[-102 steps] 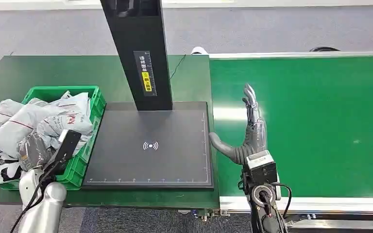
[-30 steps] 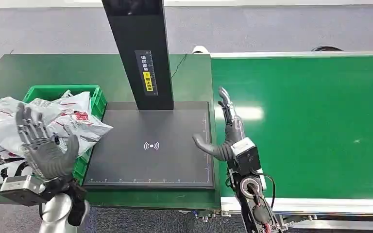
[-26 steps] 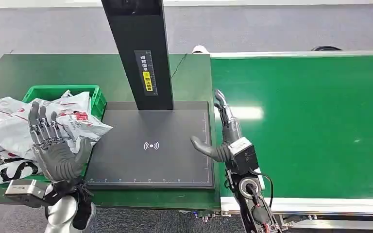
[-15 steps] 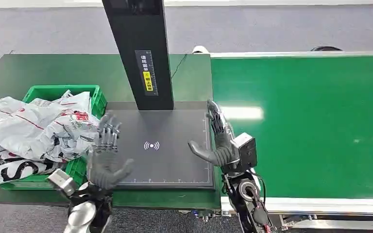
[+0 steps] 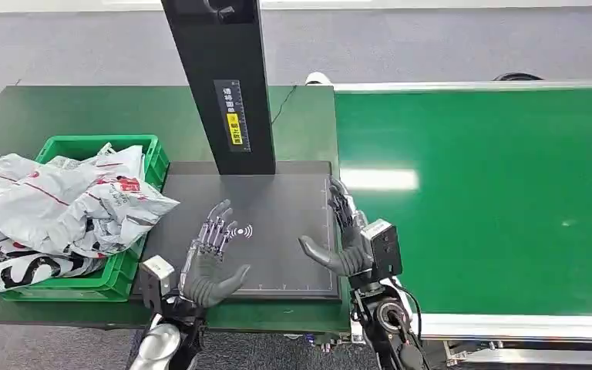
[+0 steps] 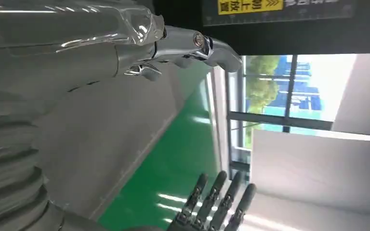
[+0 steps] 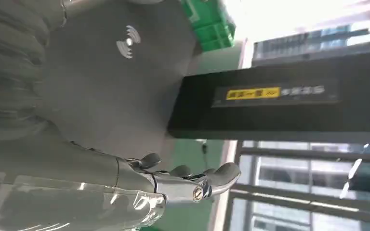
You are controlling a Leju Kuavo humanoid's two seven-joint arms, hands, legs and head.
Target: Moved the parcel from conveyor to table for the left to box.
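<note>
Several grey-and-white bagged parcels (image 5: 62, 208) are heaped in the green crate (image 5: 116, 279) on the left of the table, spilling over its rim. My left hand (image 5: 208, 262) hovers open, fingers spread, over the front of the dark scanner pad (image 5: 277, 200), holding nothing. My right hand (image 5: 344, 239) stands open at the pad's right edge, thumb pointing inward, beside the green conveyor belt (image 5: 493, 193). The left wrist view shows my left hand (image 6: 125, 43) above the pad, with the right hand's fingers (image 6: 217, 202) opposite. In the right wrist view my right hand (image 7: 139, 185) is bare.
A black scanner post (image 5: 220, 77) rises from the back of the pad, with a yellow label. The dark green tabletop (image 5: 85, 112) runs behind the crate. The conveyor's metal front rail (image 5: 524, 327) lies to my right.
My left hand swung from over the crate's parcels rightward to the pad's front. My right hand drew back and left from the belt to the pad's right edge. Both stayed open.
</note>
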